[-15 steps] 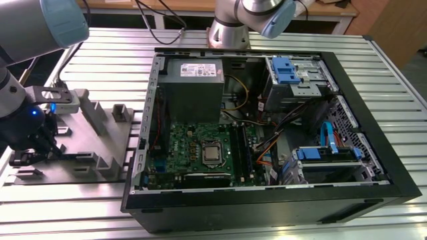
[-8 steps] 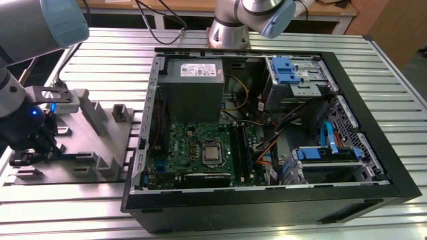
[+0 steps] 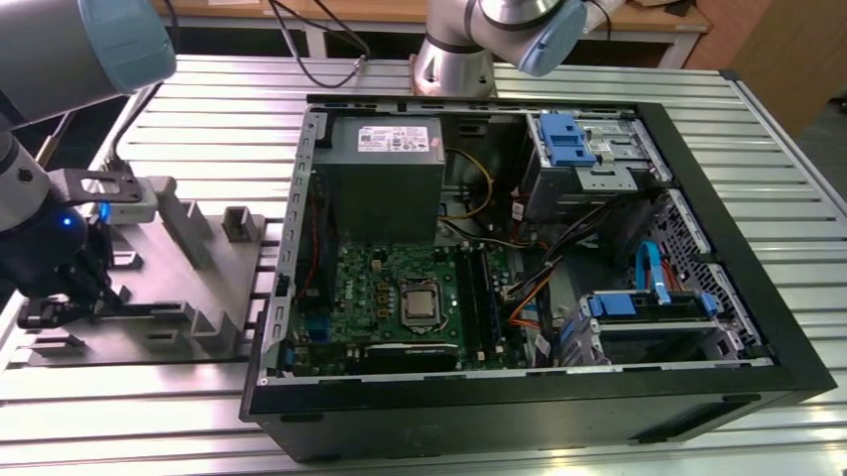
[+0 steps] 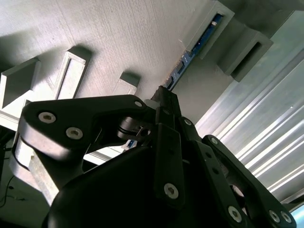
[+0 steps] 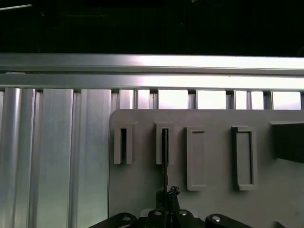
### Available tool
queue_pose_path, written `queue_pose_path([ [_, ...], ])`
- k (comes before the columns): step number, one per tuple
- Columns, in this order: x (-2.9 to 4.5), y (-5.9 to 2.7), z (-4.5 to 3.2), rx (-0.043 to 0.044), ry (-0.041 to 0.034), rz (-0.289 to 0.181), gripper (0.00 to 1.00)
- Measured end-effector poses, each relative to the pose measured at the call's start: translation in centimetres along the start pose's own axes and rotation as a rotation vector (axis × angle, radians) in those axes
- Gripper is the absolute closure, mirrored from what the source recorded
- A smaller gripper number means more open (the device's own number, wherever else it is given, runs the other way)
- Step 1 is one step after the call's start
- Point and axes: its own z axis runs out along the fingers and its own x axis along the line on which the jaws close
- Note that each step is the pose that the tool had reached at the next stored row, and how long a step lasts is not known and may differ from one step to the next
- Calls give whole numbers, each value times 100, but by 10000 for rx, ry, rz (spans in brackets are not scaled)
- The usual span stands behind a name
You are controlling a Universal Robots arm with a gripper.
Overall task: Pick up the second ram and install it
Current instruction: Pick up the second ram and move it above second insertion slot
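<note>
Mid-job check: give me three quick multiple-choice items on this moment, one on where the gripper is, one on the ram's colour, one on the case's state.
1. Where is the gripper? A over the grey fixture; B inside the computer case; C behind the case.
2. What colour is the second ram? A red; B blue; C yellow.
3. How is the case? A closed; B standing upright; C lying open.
Answers: 1 A, the exterior view shows it at the fixture, on that view's left of the case. 2 B, a blue edge shows in the second wrist view. 3 C, the motherboard is exposed.
</note>
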Motion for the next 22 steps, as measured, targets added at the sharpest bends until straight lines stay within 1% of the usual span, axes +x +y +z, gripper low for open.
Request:
queue_pose_path([
  [6, -3, 5, -100, 0, 0, 0, 89],
  [12, -6, 10, -231, 0, 0, 0, 89],
  [20, -13, 22, -490, -1, 1, 0, 89],
  [22, -15, 24, -544, 0, 0, 0, 89],
])
